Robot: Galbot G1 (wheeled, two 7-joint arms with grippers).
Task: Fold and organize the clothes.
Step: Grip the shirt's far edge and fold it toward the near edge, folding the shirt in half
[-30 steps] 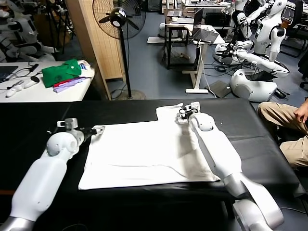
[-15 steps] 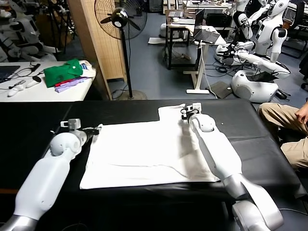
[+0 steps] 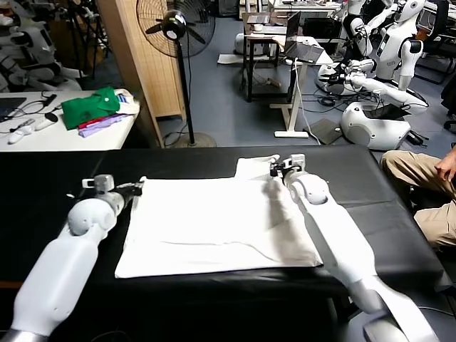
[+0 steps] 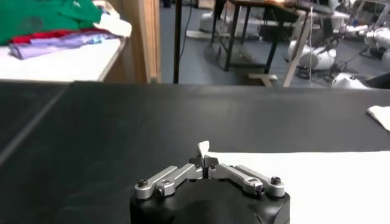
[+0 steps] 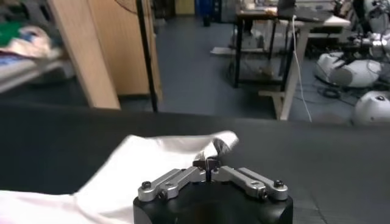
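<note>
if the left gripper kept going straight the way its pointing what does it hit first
Most likely nothing on the table: the left gripper, shut on a corner of the white T-shirt, points across bare black table toward the far edge. Beyond it stand a wooden partition and a fan pole, though depth is unclear.

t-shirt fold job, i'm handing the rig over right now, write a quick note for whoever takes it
Left gripper: shut on the far left corner of the white T-shirt.
Right gripper: shut on the shirt's far right edge, beside the sleeve.
Shirt lies flat on the black table, plain side up, between the two arms.
Done: both far corners pinched.
Left: only the near side is folded in so far; probably lift the far edge, bring it toward the near hem, then finish folding and tidy.
</note>
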